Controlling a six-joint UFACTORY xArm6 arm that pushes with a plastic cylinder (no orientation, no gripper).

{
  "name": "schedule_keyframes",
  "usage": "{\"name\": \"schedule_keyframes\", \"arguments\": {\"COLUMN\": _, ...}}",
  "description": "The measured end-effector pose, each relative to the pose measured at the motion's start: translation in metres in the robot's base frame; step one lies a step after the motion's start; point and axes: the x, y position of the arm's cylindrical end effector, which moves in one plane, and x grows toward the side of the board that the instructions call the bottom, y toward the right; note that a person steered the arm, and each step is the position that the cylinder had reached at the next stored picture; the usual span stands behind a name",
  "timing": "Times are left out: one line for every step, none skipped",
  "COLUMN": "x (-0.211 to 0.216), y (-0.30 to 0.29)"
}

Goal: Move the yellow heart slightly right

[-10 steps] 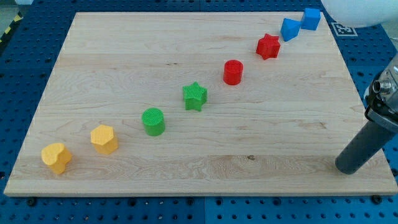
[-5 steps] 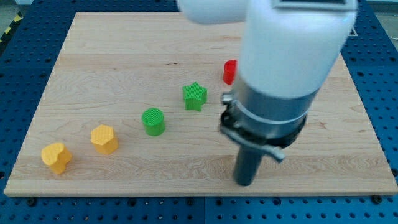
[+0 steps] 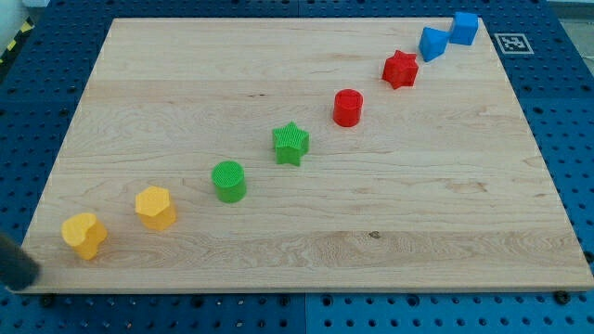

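The yellow heart (image 3: 84, 235) lies near the board's bottom left corner. A yellow hexagon (image 3: 156, 207) sits just to its upper right. My tip (image 3: 20, 278) shows as a dark rod end at the view's left edge, left of and slightly below the yellow heart, a short gap apart from it.
A diagonal row of blocks runs up to the view's top right: green cylinder (image 3: 228, 181), green star (image 3: 290, 143), red cylinder (image 3: 348, 108), red star (image 3: 400, 70), two blue blocks (image 3: 433, 43) (image 3: 465, 28). The wooden board (image 3: 306, 250) rests on a blue pegboard.
The arm has swept from the board's right side across the bottom to the far left. No block has moved.
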Motion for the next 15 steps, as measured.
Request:
{"name": "schedule_keyframes", "arguments": {"x": -0.027, "y": -0.003}}
{"name": "schedule_keyframes", "arguments": {"x": -0.034, "y": -0.002}}
{"name": "schedule_keyframes", "arguments": {"x": -0.034, "y": 0.014}}
{"name": "schedule_keyframes", "arguments": {"x": -0.037, "y": 0.064}}
{"name": "schedule_keyframes", "arguments": {"x": -0.038, "y": 0.106}}
{"name": "schedule_keyframes", "arguments": {"x": -0.025, "y": 0.125}}
{"name": "schedule_keyframes", "arguments": {"x": -0.010, "y": 0.127}}
{"name": "schedule_keyframes", "arguments": {"x": -0.013, "y": 0.128}}
{"name": "schedule_keyframes", "arguments": {"x": -0.020, "y": 0.133}}
{"name": "schedule_keyframes", "arguments": {"x": -0.020, "y": 0.163}}
{"name": "schedule_keyframes", "arguments": {"x": -0.020, "y": 0.194}}
{"name": "schedule_keyframes", "arguments": {"x": -0.023, "y": 0.219}}
{"name": "schedule_keyframes", "arguments": {"x": -0.029, "y": 0.236}}
{"name": "schedule_keyframes", "arguments": {"x": -0.034, "y": 0.239}}
{"name": "schedule_keyframes", "arguments": {"x": -0.034, "y": 0.241}}
